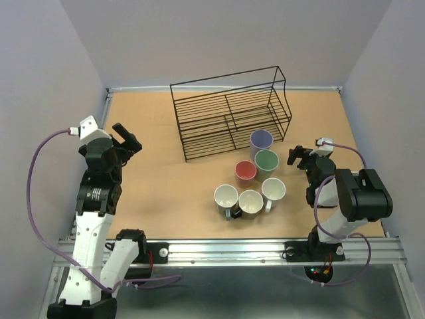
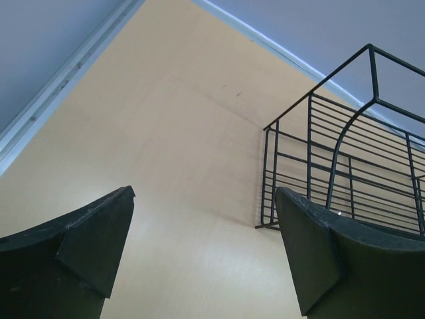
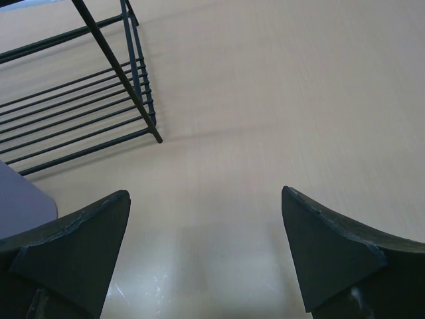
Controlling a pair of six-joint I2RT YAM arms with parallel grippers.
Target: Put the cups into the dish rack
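Note:
The black wire dish rack (image 1: 226, 123) stands at the back middle of the table with nothing in it. In front of its right end stand a lavender tumbler (image 1: 261, 140), a green tumbler (image 1: 267, 161) and a pink-red tumbler (image 1: 246, 171). Nearer me are three handled mugs with pale insides, left (image 1: 226, 197), middle (image 1: 250, 201) and right (image 1: 273, 189). My left gripper (image 1: 126, 139) is open and empty, left of the rack. My right gripper (image 1: 299, 157) is open and empty, right of the green tumbler. The left wrist view shows its open gripper (image 2: 206, 246) and the rack's end (image 2: 309, 146).
The wooden table (image 1: 166, 186) is walled on three sides. A metal rail (image 1: 232, 247) runs along the near edge by the arm bases. The right wrist view shows its open gripper (image 3: 206, 246), the rack's corner (image 3: 116, 70) and a lavender edge (image 3: 20, 199) at far left.

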